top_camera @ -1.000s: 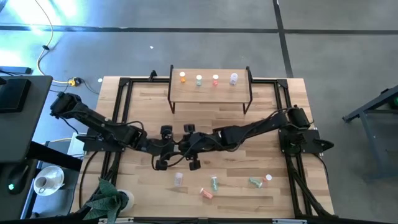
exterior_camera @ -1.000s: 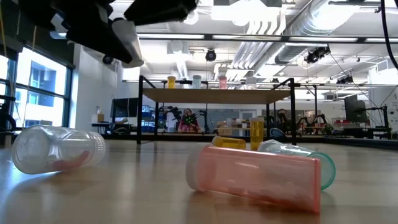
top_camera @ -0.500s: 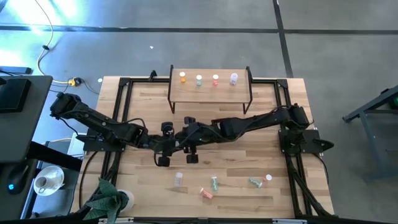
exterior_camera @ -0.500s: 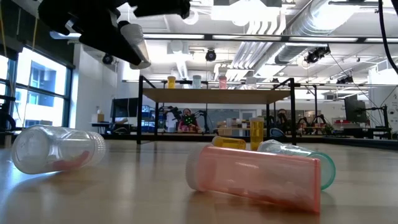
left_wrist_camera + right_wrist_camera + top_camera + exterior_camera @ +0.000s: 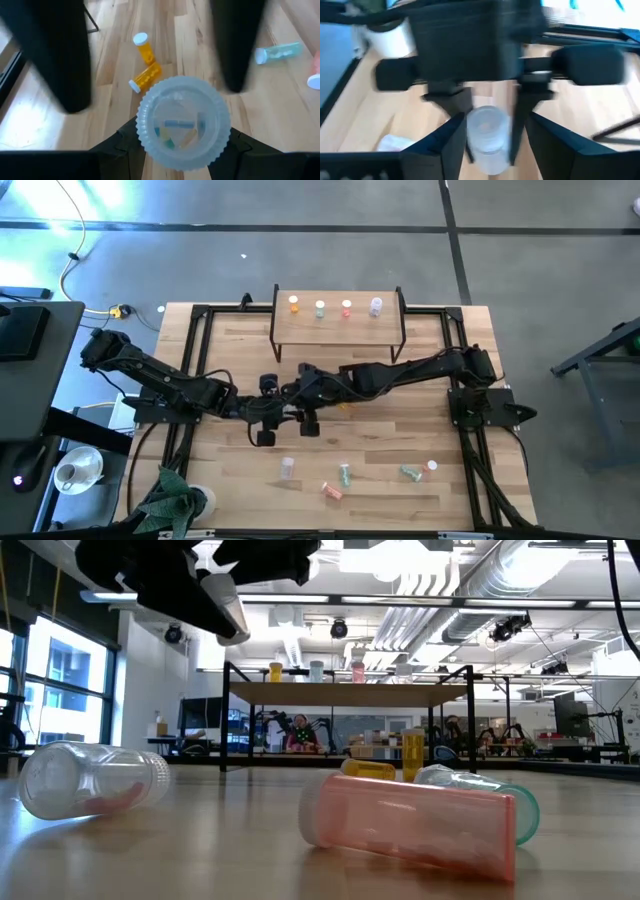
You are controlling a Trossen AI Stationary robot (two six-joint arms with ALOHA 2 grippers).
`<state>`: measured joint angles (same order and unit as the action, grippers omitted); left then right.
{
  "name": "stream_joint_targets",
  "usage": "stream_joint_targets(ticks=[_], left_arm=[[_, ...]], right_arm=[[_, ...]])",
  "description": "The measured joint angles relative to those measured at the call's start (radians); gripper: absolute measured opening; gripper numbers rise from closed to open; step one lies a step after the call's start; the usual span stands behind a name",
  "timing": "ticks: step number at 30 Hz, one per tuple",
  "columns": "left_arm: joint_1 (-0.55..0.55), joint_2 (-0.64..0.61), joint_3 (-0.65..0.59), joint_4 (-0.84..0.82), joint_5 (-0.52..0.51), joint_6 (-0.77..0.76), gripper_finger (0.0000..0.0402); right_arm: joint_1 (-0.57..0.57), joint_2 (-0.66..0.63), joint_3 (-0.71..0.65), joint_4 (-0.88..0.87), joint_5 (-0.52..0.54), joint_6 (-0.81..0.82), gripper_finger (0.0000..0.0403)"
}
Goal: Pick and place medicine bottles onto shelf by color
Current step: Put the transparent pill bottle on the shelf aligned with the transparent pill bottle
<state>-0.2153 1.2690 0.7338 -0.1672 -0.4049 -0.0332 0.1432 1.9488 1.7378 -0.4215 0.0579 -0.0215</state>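
My left arm reaches in to the middle of the light wooden surface, and my left fingers are closed on one clear plastic medicine bottle with a ribbed pale cap, holding it up off the wood. Its cap faces my left wrist camera. Right against it from the other side, my right fingers stand wide, one on each side of that bottle, and I see no grip from them.

Behind, at the far edge, the small raised shelf with a light wood top and thin black legs carries four upright bottles in a row. From left to right they are one orange bottle, one green bottle, one pink bottle and one clear bottle.

Two loose orange bottles are on the surface past my fingers, a lying one and another just beside it.

Along the near edge five more are scattered. There is one clear bottle with pink inside, one pink bottle on its side, one green bottle lying near it and a second green bottle well to the right. Just beside that one is a small white-capped bottle, whose colour I cannot make out.
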Motion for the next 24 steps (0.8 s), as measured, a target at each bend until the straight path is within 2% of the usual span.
stream_joint_targets(ticks=[4,16,24], left_arm=[[0.000,0.000,0.000,0.020,-0.003,-0.016,0.0148],[0.000,0.000,0.000,0.096,-0.003,-0.035,0.0148],[0.000,0.000,0.000,0.098,-0.003,-0.035,0.0148]], right_arm=[[0.003,0.000,0.000,-0.002,-0.022,-0.021,0.0212],[0.002,0.000,0.000,-0.054,-0.016,-0.001,0.0213],[0.002,0.000,0.000,-0.024,-0.016,-0.001,0.0180]])
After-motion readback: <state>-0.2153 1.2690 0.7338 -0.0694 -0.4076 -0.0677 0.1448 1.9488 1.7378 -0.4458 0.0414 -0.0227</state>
